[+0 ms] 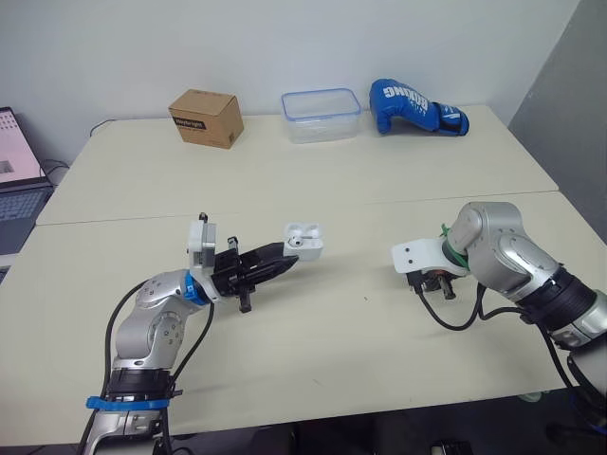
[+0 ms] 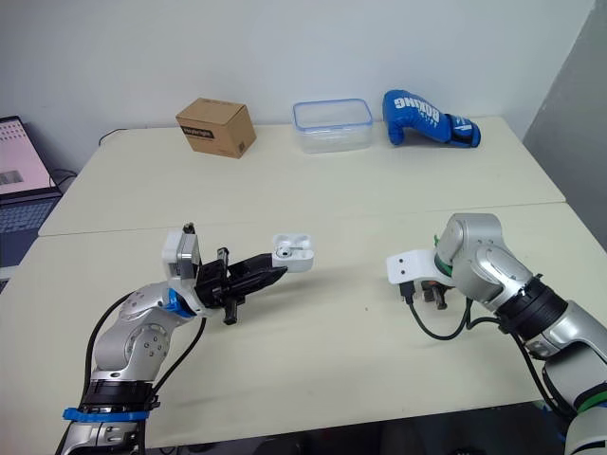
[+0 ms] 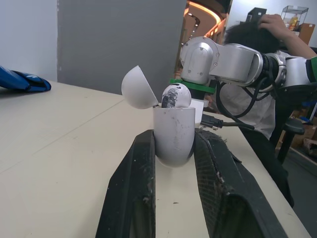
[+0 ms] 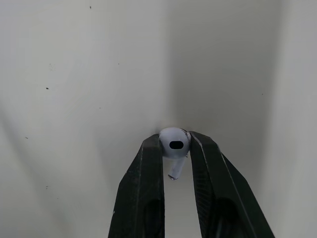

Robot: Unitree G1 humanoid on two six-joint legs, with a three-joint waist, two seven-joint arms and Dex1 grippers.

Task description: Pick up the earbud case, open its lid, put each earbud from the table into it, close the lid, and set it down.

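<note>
My left gripper (image 1: 289, 254) is shut on the white earbud case (image 1: 303, 242), holding it above the table's middle with the lid (image 3: 139, 88) swung open. One earbud (image 3: 176, 95) sits in the case. My right gripper (image 4: 175, 145) points down at the table on the right side and is shut on the other white earbud (image 4: 174, 144), pinching its head with the stem hanging between the fingers (image 4: 148, 168). In the head views that gripper (image 1: 438, 284) is tucked under the white wrist plate.
At the table's far side stand a cardboard box (image 1: 207, 118), a clear plastic container (image 1: 321, 115) and a blue boxing glove (image 1: 415, 107). A laptop (image 1: 14, 161) sits off the left edge. A person (image 3: 257, 99) sits beyond the right arm.
</note>
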